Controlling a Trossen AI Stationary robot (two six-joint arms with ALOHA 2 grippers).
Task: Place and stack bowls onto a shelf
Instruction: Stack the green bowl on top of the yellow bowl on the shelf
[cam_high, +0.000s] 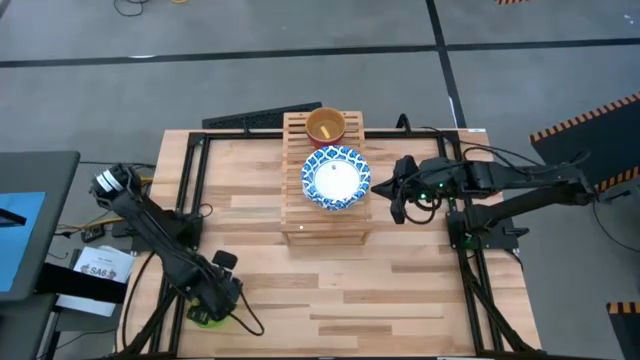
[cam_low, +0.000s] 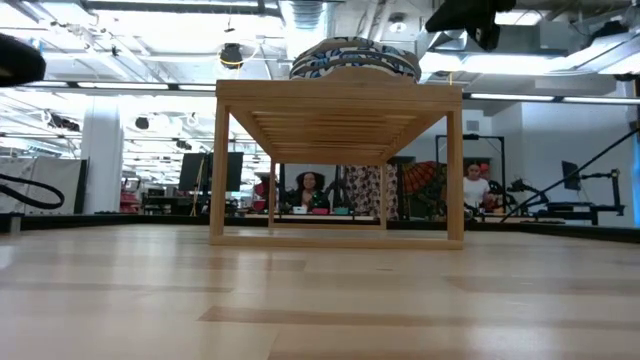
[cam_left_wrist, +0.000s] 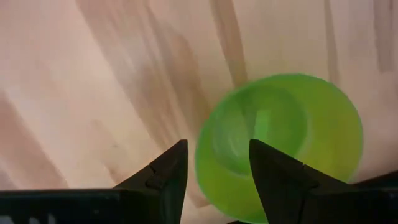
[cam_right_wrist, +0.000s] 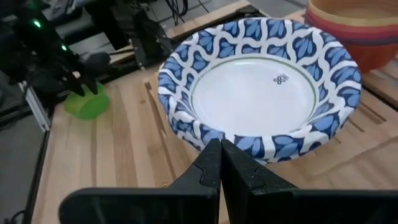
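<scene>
Green bowl sits on the table at ~7 o'clock from the shelf, well apart, near the table's front-left corner. Left gripper straddles its rim, fingers apart; looks like no grip yet, but view's tight. Blue-rimmed bowls and orange stack already on shelf. Right gripper closed, empty, at shelf's 3 o'clock. Green one left to place.
</scene>
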